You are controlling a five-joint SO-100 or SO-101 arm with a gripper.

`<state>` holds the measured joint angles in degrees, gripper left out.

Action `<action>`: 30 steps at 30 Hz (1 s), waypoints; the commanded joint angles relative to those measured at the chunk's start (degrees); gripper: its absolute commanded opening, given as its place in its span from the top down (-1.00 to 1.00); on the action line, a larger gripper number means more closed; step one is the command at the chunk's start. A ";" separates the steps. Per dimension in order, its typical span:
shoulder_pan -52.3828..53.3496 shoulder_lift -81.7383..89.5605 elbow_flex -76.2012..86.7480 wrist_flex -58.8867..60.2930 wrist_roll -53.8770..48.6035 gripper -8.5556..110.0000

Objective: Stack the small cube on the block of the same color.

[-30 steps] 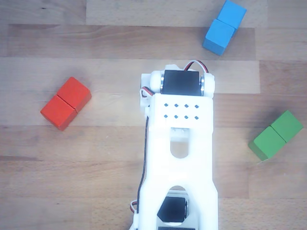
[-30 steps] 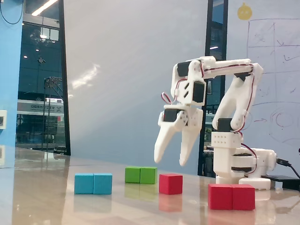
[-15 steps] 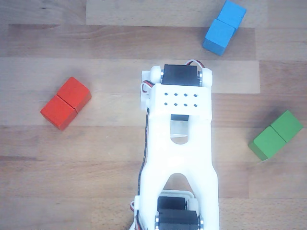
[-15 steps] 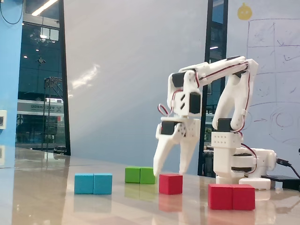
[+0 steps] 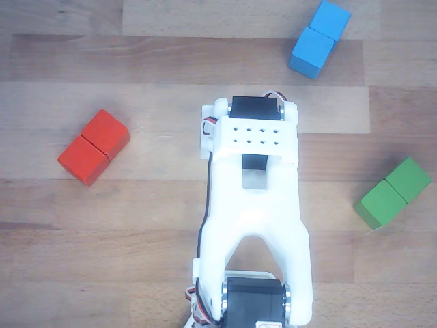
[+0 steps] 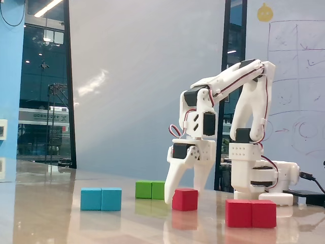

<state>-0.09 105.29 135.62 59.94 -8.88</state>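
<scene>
Other view: white arm fills centre and bottom of the frame on the wooden table [image 5: 136, 273]; red oblong wooden block with a middle seam [image 5: 93, 147] at left, blue oblong block [image 5: 319, 38] upper right, green oblong block [image 5: 393, 192] right. Small cube and end effector hidden under the arm. Fixed view: small plain red wooden cube [image 6: 185, 199] sits on the table at lower centre, apart from the red oblong block [image 6: 251, 213] at lower right. End effector [image 6: 187, 194] hangs behind the cube, fingers spread, apparently gripping nothing. Stacking not yet done; grasp, carry and placement remain. No containers present.
</scene>
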 commanded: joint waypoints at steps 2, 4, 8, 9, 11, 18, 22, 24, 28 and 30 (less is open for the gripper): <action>0.26 -0.09 -0.35 -1.58 0.09 0.36; 0.26 -0.26 -0.35 -1.76 0.18 0.41; 0.26 -0.26 -0.35 -1.93 0.62 0.52; 0.26 -0.26 -0.35 -1.93 0.62 0.54; 0.26 -0.26 -0.35 -2.11 0.62 0.57; 0.35 -0.26 -0.26 -2.99 0.70 0.62; 2.37 -0.18 -0.26 -3.96 0.79 0.62; 4.75 -0.18 -0.26 -4.75 0.79 0.62; 7.38 0.00 -0.26 -5.54 0.70 0.62; 7.73 0.53 -0.26 -5.10 0.62 0.62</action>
<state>6.15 104.68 135.62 55.37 -8.61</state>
